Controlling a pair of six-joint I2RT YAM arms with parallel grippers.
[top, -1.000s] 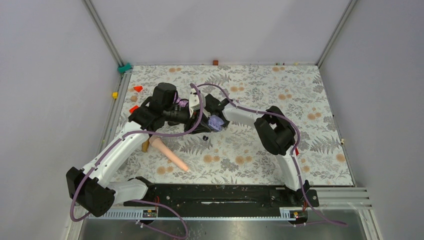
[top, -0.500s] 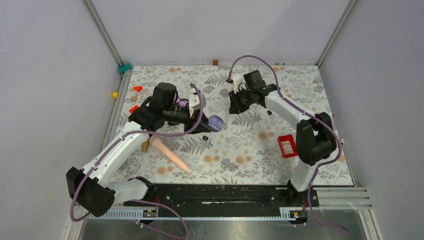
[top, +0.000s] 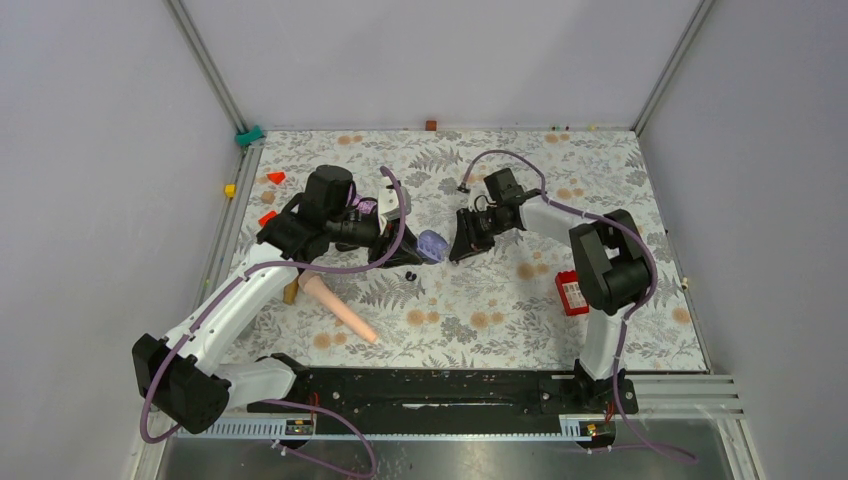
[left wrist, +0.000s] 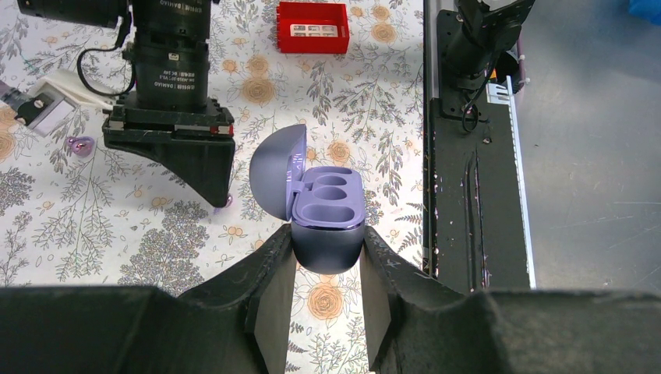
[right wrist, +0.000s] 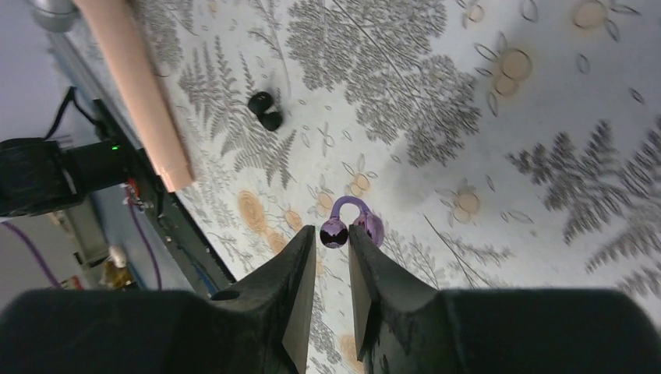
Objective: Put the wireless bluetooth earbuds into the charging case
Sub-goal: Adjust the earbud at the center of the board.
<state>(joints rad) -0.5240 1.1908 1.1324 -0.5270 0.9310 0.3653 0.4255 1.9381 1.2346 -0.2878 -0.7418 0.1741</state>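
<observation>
While your left gripper (left wrist: pixel 327 269) is clamping the open case (left wrist: pixel 327 214), your right gripper (right wrist: pixel 333 243) is pinching a purple earbud (right wrist: pixel 334 231); next move is likely calling for alignment over an empty socket (left wrist: pixel 334 193).

The count was: one open purple charging case (left wrist: pixel 327 214); two purple earbuds (right wrist: pixel 335 232), the second earbud (left wrist: pixel 80 144) lying apart; two touching black earbud lobes (right wrist: pixel 265 111); one red box (top: pixel 570 292); one peach cylinder (top: pixel 340 312); two red wedges (top: pixel 275 177) near the left edge of the worktop (top: pixel 500 335).
</observation>
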